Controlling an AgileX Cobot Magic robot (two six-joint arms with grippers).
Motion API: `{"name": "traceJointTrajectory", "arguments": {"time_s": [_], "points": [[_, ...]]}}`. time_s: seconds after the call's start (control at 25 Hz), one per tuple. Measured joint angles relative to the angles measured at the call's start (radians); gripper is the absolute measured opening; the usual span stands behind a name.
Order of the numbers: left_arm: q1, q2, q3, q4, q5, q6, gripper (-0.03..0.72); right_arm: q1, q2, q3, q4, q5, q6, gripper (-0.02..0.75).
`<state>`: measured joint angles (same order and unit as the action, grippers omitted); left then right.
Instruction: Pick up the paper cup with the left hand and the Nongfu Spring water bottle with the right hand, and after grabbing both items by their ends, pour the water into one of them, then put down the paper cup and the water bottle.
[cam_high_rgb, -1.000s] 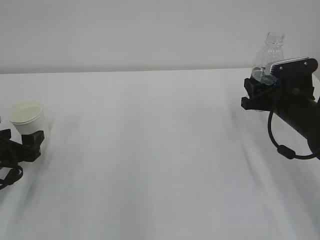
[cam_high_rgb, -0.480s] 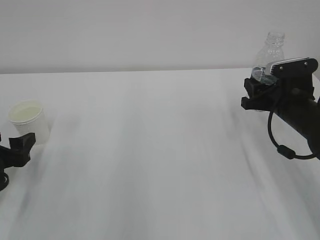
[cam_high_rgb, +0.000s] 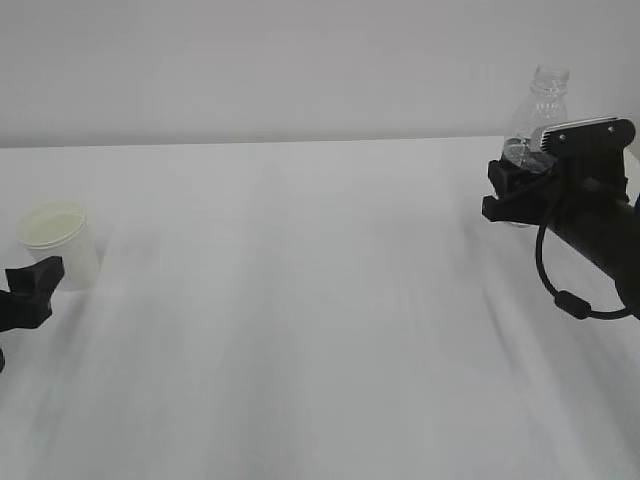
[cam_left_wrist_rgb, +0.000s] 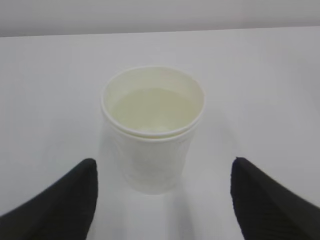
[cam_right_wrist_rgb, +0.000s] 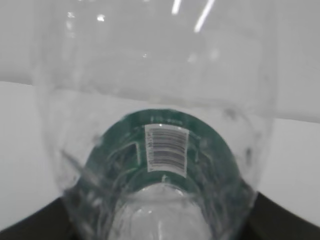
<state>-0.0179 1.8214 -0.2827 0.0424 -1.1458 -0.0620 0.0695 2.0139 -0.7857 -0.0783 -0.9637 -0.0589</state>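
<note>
The white paper cup (cam_high_rgb: 58, 243) stands upright on the table at the far left, with a pale liquid surface a little below its rim (cam_left_wrist_rgb: 152, 107). My left gripper (cam_high_rgb: 30, 290) is open, just in front of the cup and apart from it. In the left wrist view its black fingertips (cam_left_wrist_rgb: 75, 200) flank the cup's base without touching, and the gripper (cam_left_wrist_rgb: 163, 172) holds nothing. At the far right my right gripper (cam_high_rgb: 515, 190) is shut on the lower body of the clear Nongfu Spring water bottle (cam_high_rgb: 545, 100), which is upright and uncapped. Its green label (cam_right_wrist_rgb: 165, 150) shows in the right wrist view. I see only droplets inside the bottle.
The white table (cam_high_rgb: 300, 300) runs from the cup to the bottle and back to a plain pale wall (cam_high_rgb: 300, 60). A black cable (cam_high_rgb: 565, 295) loops under the right arm.
My left gripper has risen a little and moved left, away from the cup. The cup stays standing where it was. The right gripper and the bottle have not moved.
</note>
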Motion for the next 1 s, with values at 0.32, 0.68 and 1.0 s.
{"name": "traceJointTrajectory", "arguments": {"time_s": [0.32, 0.68, 1.0], "points": [[0.0, 0.0, 0.0, 0.177, 0.0, -0.058, 0.591, 0.0, 0.0, 0.0, 0.0, 0.022, 0.006, 0.405], [0.0, -0.001, 0.0, 0.333, 0.0, -0.092, 0.589, 0.0, 0.024, -0.002, 0.0, 0.026, 0.006, 0.405], [0.0, -0.001, 0.0, 0.37, 0.0, -0.094, 0.585, 0.0, 0.105, -0.002, 0.0, -0.012, 0.01, 0.405]]}}
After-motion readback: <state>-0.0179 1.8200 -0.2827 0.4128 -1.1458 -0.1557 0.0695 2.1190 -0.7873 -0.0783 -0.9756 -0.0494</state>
